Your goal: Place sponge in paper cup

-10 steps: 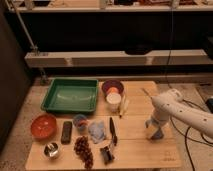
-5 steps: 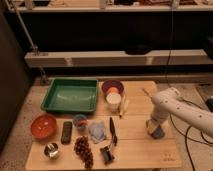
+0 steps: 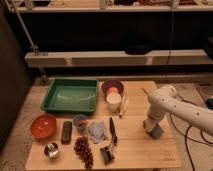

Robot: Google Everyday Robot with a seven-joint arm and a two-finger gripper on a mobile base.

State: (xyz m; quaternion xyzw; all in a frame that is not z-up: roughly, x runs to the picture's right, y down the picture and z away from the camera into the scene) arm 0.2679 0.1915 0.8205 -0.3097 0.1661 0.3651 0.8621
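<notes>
The white paper cup (image 3: 114, 102) stands upright near the middle of the wooden table (image 3: 135, 150), just in front of a purple bowl (image 3: 113, 88). A small blue-grey sponge (image 3: 156, 132) lies on the table at the right side. My white arm comes in from the right and bends down. My gripper (image 3: 151, 126) points down right at the sponge, gripping it between its fingers. The sponge is partly hidden by the gripper. The cup is well to the left of the gripper.
A green tray (image 3: 70, 95) sits at the back left. A banana (image 3: 123, 106), a knife (image 3: 112, 131), a blue cloth (image 3: 97, 131), a blue cup (image 3: 80, 123), a red bowl (image 3: 43, 126), grapes (image 3: 84, 149) and a metal cup (image 3: 51, 150) lie left of the gripper.
</notes>
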